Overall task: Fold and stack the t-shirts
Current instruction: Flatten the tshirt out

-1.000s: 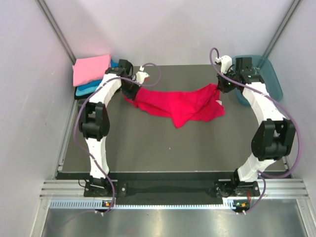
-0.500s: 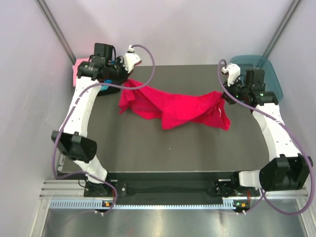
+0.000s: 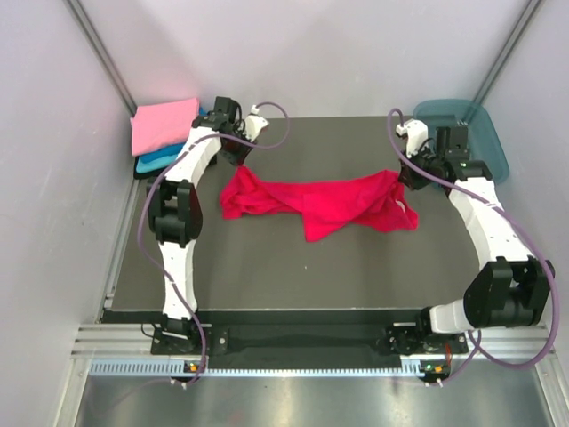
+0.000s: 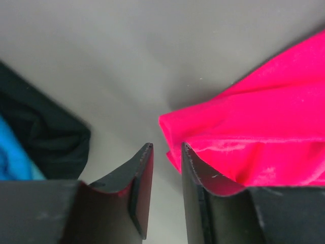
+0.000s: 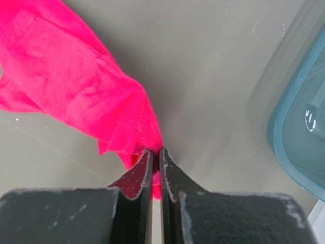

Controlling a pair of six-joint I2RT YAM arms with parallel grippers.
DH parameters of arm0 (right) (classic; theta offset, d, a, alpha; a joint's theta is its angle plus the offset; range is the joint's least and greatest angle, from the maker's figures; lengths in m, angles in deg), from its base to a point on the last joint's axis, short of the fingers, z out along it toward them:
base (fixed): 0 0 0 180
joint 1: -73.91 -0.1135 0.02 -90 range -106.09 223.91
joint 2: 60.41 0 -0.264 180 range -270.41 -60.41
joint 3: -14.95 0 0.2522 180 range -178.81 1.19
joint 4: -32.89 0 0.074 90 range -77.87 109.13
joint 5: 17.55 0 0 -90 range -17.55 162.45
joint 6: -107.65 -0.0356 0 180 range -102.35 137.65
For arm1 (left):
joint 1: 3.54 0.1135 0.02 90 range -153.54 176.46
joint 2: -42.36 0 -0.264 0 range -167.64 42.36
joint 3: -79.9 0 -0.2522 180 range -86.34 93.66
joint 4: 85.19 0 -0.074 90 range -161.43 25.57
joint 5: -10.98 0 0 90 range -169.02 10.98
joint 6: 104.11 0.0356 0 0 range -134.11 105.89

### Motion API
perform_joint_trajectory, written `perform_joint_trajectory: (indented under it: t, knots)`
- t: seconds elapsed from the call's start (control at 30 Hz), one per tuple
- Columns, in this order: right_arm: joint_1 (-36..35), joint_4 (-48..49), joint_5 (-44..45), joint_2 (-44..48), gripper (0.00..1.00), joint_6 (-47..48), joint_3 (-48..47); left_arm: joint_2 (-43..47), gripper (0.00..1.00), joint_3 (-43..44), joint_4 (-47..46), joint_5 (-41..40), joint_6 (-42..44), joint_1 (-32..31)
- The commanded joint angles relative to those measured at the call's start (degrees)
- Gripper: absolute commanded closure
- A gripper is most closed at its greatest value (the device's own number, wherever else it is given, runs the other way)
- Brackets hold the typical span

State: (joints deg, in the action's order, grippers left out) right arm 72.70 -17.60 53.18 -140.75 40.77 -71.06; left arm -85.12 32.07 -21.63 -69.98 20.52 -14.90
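Observation:
A crimson-red t-shirt (image 3: 311, 200) lies crumpled across the middle of the dark table (image 3: 293, 267). My right gripper (image 3: 404, 178) is shut on its right corner, and the red cloth (image 5: 66, 86) is pinched between the jaws of the right gripper (image 5: 156, 151). My left gripper (image 3: 238, 153) hovers at the shirt's back-left end. In the left wrist view the left gripper (image 4: 165, 147) is open with a corner of the red shirt showing in the gap, and bare table beside it. A folded pink t-shirt (image 3: 164, 124) tops a turquoise one (image 3: 160, 160) at the back left.
A translucent teal tub (image 3: 462, 133) stands at the back right corner, close to my right arm, and its rim (image 5: 304, 127) shows in the right wrist view. Black fabric (image 4: 45, 137) and blue fabric (image 4: 12, 157) of the stack lie left of my left gripper. Grey walls enclose the table.
My left gripper opened and let go of the red shirt, whose left end dropped onto the table. The left arm came back down. The right gripper kept its hold.

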Motion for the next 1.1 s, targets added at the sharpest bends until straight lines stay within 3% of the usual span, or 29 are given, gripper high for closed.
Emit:
perform_joint_trajectory:
  t: [0.0, 0.13, 0.27, 0.3, 0.37, 0.5, 0.73, 1.07]
  knots:
    - [0.77, 2.27, 0.28, 1.93, 1.00, 0.18, 0.97, 8.20, 0.64, 2.02, -1.29, -0.87, -4.49, -1.03]
    - [0.77, 3.16, -0.33, 2.55, 1.00, -0.96, 3.07, 9.19, 0.61, -3.62, 3.36, 0.45, -10.43, -2.53]
    - [0.77, 2.11, -0.69, 1.59, 1.00, -0.36, 2.03, 4.97, 0.62, 1.73, 14.08, 8.87, -20.64, -1.39]
    - [0.69, 2.10, -0.51, 1.50, 1.00, -0.18, 1.76, 5.83, 0.63, 0.43, 13.40, 12.89, -21.70, -1.04]
    - [0.77, 1.93, -0.16, 1.06, 1.00, 0.26, 0.97, 10.05, 0.65, -7.82, 10.24, 12.85, -24.86, -1.21]
    - [0.77, 2.45, -0.59, 0.27, 1.00, -0.08, 0.70, 11.38, 0.66, -13.99, 6.28, 10.74, -31.90, -0.60]
    - [0.77, 2.19, -1.04, -0.08, 1.00, -0.35, 0.27, 6.11, 0.61, -10.57, 3.81, 8.37, -37.35, 1.16]
    - [0.69, 1.66, -0.25, -0.26, 1.00, 0.00, -0.70, -0.66, 0.62, -6.61, 3.37, 7.05, -37.62, 2.92]
